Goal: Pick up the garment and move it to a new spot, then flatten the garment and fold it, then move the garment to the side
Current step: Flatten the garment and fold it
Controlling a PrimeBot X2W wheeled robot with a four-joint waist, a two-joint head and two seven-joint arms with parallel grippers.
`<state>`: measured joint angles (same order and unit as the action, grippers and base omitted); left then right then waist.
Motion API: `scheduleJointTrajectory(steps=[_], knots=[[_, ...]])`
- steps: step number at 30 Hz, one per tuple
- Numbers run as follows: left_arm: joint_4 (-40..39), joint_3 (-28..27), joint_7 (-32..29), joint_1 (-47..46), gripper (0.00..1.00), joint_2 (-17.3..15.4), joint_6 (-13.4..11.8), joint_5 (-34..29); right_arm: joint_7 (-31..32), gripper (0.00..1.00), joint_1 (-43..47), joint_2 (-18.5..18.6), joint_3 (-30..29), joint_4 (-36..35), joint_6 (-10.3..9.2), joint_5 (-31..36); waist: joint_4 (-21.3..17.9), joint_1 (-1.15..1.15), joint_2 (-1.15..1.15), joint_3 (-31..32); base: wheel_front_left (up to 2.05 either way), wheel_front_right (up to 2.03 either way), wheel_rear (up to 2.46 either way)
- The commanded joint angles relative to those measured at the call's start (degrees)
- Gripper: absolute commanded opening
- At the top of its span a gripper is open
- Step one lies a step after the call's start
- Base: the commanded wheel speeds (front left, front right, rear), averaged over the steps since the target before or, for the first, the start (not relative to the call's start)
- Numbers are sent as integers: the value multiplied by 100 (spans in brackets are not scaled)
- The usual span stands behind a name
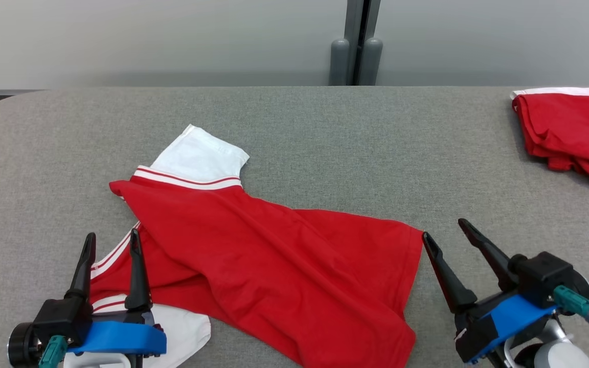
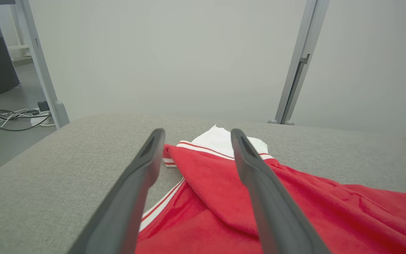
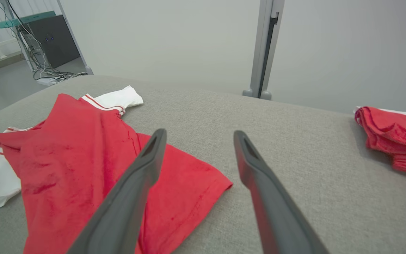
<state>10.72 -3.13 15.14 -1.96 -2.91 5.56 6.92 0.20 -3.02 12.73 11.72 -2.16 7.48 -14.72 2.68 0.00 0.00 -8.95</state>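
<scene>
Shirt (image 1: 274, 255) (image 3: 76, 165): you have it lying on the grey table (image 1: 325, 133), in the table's near-left part. The red body is rumpled and lapped over itself, not flat. The far sleeve (image 1: 200, 153), white with a red-striped band, points toward the table's far edge. The near sleeve (image 1: 187, 332), also white, lies at the table's near edge.

Left gripper (image 1: 112, 235) (image 2: 197, 132): your fingers are spread with nothing between them. They are above the table's near-left part, over the shirt's striped side. They do not touch the cloth.

Right gripper (image 1: 444, 228) (image 3: 200, 132): your fingers are spread and empty. They are over bare table near its near edge, just beside the shirt's hem corner and apart from it.

Second red garment (image 1: 570, 128) (image 3: 393, 130): folded at the table's far right corner, well apart from the shirt.

Grey post (image 1: 356, 46): upright beyond the table's far edge, right of its middle.
</scene>
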Motion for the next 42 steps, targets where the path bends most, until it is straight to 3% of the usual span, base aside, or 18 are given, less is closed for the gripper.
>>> scheduleJointTrajectory(steps=[1,19,36,37,38,39,42], knots=[[-15,6,-2,-105,100,3,-22,14,32,100,-231,45,-41,251,3,17,58,0,0,-58,0,0,0],[39,102,-2,-295,100,3,3,82,-414,100,-900,-108,236,2627,3,-400,328,0,0,-314,0,0,0],[107,219,-3,-397,100,4,-35,129,-1102,100,-1722,-276,1088,3739,3,-972,435,0,0,-407,0,0,0],[111,223,-3,-395,100,4,-38,139,-1140,83,-1754,-286,1110,3810,3,-983,434,0,0,-404,0,0,0],[116,232,-3,-396,100,4,-39,146,-1182,20,-1803,-294,1133,3863,3,-998,435,0,0,-402,0,0,0],[121,243,-3,-396,100,4,-40,150,-1227,0,-1864,-303,1148,3920,3,-1021,438,0,0,-395,0,0,0],[148,256,-3,-412,100,3,-29,149,-1399,0,-2010,-336,1194,3898,3,-1029,451,0,0,-374,0,0,0]])
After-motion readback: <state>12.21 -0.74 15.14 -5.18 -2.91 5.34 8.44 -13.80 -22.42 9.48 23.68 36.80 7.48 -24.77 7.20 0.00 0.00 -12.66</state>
